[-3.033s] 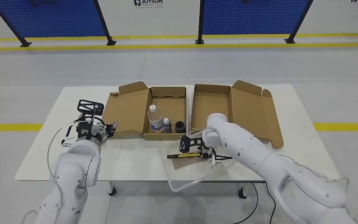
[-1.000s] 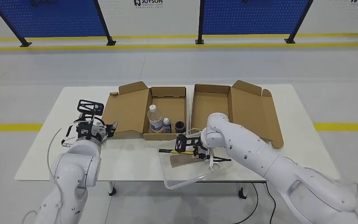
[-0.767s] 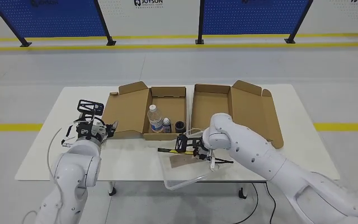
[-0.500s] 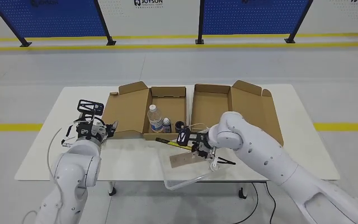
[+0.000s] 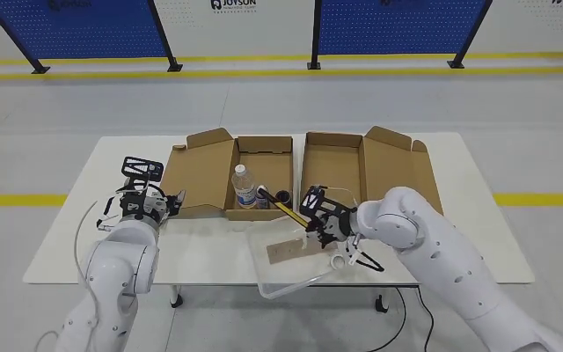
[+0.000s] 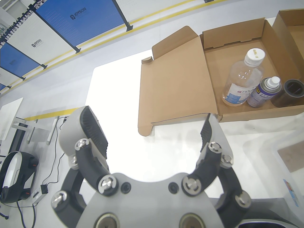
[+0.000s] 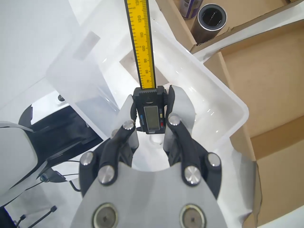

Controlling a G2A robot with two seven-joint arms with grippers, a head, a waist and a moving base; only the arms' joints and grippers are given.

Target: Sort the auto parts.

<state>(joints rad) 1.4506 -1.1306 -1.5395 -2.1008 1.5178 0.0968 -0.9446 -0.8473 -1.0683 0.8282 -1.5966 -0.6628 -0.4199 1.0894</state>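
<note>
Yellow caliper [image 7: 143,55] between right fingers [image 7: 178,106]

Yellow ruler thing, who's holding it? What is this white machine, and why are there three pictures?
That is a robot with two white arms. One picture looks down from a camera above its arms; the other two come from cameras on its wrists. The right arm's fingers are shut on the yellow measuring caliper, above a clear plastic tub. The left arm's fingers are open and hold nothing. On the white table lie two open cardboard boxes; one holds a bottle, a spray can and a dark cylinder.
</note>
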